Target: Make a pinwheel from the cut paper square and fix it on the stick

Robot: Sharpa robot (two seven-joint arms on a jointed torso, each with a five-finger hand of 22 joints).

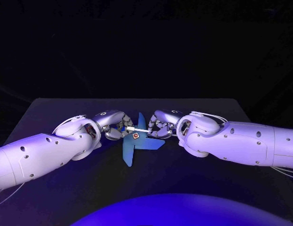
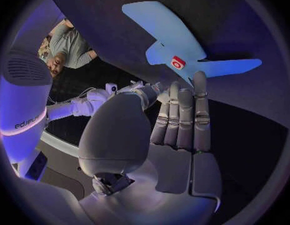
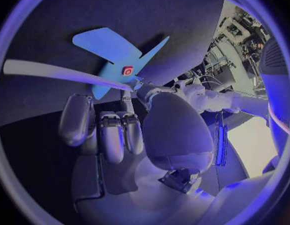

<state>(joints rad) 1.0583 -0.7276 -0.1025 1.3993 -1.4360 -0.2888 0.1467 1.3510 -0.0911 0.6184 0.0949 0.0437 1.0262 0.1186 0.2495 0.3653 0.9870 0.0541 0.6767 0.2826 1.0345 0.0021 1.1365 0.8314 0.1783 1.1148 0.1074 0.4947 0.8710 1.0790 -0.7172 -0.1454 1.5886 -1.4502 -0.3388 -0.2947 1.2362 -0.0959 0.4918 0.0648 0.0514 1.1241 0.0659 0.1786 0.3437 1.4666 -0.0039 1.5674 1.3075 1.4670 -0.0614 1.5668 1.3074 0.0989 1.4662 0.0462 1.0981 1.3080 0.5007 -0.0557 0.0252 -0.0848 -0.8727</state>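
In a dark room, over the middle of the black table [image 1: 201,179], the blue paper pinwheel [image 1: 134,143] sits between the two hands, its red hub [image 1: 135,135] just by the white stick [image 1: 138,130]. The right hand [image 1: 161,127] pinches the stick. The left hand [image 1: 114,126] reaches the stick's end with bent fingers, and I cannot tell whether it grips.

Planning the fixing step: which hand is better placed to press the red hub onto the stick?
Left, probably: on the left hand, bent fingers end beside the red hub of the pinwheel, while the right hand seems occupied pinching the stick.

One end of the stick [image 1: 139,129] juts out free past the fingers of the right hand [image 1: 162,127].
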